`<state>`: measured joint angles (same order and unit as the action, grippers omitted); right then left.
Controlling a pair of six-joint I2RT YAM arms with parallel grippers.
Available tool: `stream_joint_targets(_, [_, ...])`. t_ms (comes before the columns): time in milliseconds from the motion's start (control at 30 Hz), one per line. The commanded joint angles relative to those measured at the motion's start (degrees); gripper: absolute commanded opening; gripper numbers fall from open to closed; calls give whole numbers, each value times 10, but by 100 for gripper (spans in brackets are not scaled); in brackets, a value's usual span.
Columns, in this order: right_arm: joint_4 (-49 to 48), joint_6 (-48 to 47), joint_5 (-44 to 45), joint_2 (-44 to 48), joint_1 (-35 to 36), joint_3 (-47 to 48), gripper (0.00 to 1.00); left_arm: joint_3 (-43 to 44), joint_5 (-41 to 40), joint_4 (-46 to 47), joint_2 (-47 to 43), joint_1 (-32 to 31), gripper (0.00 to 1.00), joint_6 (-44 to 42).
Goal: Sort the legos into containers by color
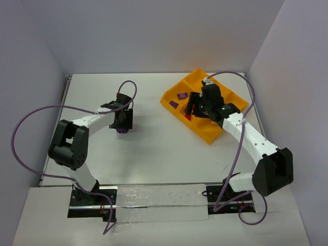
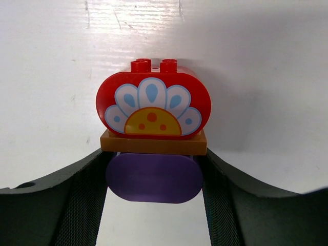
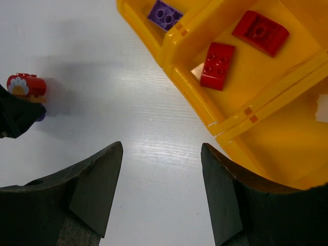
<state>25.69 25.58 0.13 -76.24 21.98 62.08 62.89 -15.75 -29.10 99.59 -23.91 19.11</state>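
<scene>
A small stack of legos stands on the white table: a red brick with a flower print, a brown plate and a purple brick. My left gripper has both fingers against the sides of the purple brick. From above, that gripper is left of centre with the purple brick under it. My right gripper hangs open and empty over the table by the orange-yellow tray. One compartment holds a purple brick; another holds two red bricks.
The tray lies tilted at the back right, with my right arm reaching over it. Two purple bricks show in its left compartments. Something white shows in the compartment at the right edge of the right wrist view. Walls enclose the table.
</scene>
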Motion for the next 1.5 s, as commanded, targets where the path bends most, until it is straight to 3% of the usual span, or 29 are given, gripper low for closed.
stream_joint_targets(0, [20, -8, -43, -4, 4, 72, 70, 43, 33, -24, -91, -1, 0, -9])
stream_joint_targets(300, [77, 61, -246, -101, 23, 213, 69, 23, 189, 29, -233, -1, 0, 4])
stream_joint_targets(500, [69, 82, -312, -173, 58, 309, 69, 10, 260, 53, -262, -1, 0, 10])
stream_joint_targets(933, [82, 129, -277, -293, 120, 468, 70, -7, 309, 75, -308, -1, 0, 10])
stream_joint_targets(1467, [54, 155, -298, -343, 149, 490, 71, -9, 329, 90, -306, 0, 0, 17])
